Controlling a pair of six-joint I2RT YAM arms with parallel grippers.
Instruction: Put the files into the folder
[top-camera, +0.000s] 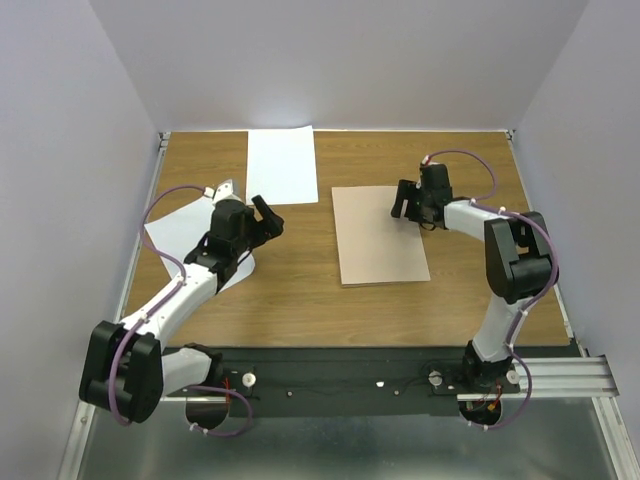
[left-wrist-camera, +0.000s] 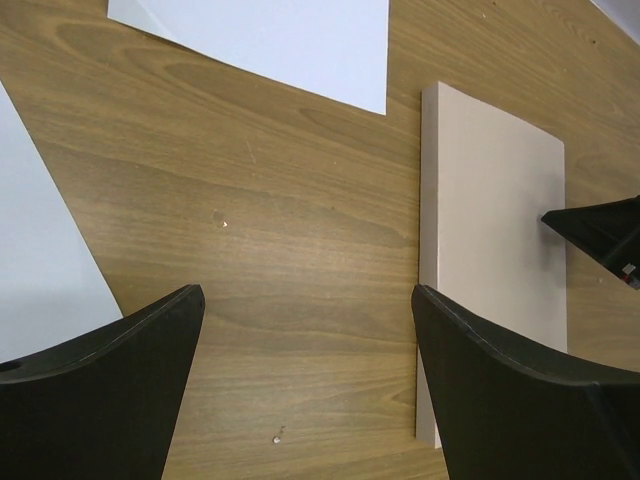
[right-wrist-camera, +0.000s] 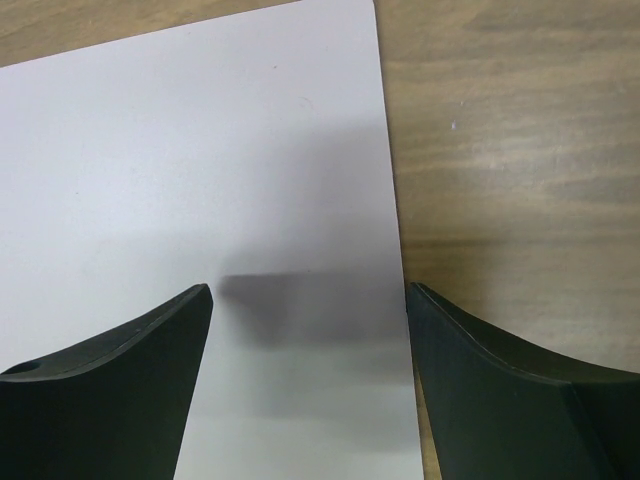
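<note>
The tan folder (top-camera: 380, 235) lies shut and flat in the middle of the table. One white file sheet (top-camera: 282, 165) lies at the back, left of the folder. The other white sheet (top-camera: 180, 232) lies at the left, partly under my left arm. My left gripper (top-camera: 262, 218) is open and empty above bare wood between the sheets and the folder. In the left wrist view my left gripper (left-wrist-camera: 305, 295) has the folder (left-wrist-camera: 495, 230) to its right. My right gripper (top-camera: 405, 200) is open and empty over the folder's far right part. In the right wrist view my right gripper (right-wrist-camera: 308, 290) straddles the folder's (right-wrist-camera: 200, 180) right edge.
The wooden table (top-camera: 290, 290) has raised metal rails at its left and right edges and white walls around it. A black strip with the arm bases (top-camera: 350, 375) runs along the near edge.
</note>
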